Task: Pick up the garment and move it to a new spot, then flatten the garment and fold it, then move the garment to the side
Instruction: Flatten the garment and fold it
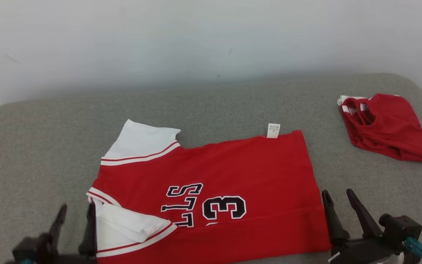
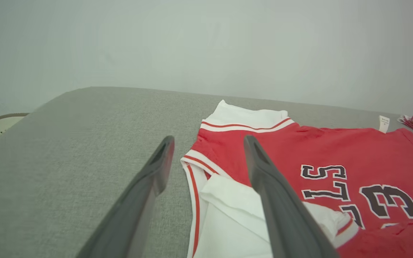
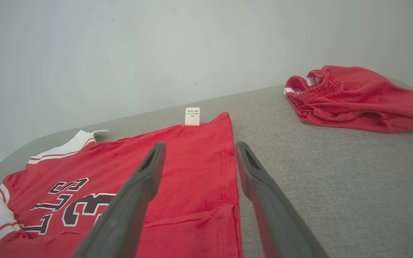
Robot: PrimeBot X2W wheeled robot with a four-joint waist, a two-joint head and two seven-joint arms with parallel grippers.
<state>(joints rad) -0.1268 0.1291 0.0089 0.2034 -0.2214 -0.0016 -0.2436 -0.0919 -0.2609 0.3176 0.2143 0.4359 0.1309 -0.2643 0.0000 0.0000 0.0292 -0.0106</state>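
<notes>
- On the grey table (image 1: 31,146) the red jersey (image 1: 233,172) lay spread out flat, neck end to the robot's left, hem to the right; it sat in the near middle of the padding.
- The near white sleeve (image 1: 123,223) was tucked in over the jersey's chest; a strip along the jersey's near edge was folded up, cutting into the lettering and the big 3 (image 1: 224,207).
- A small white label (image 1: 273,130) stuck out from the jersey's far edge.
- The left gripper (image 1: 78,205) hung at the jersey's neck end, fingers spread wide, nothing between them; one finger was over the sleeve, the other over bare padding.
- The right gripper (image 1: 337,192) waited at the jersey's hem corner, fingers equally wide and empty.
- Well beyond the jersey's hem, towards the far right, sat a bundle of red shorts (image 1: 387,128).
</notes>
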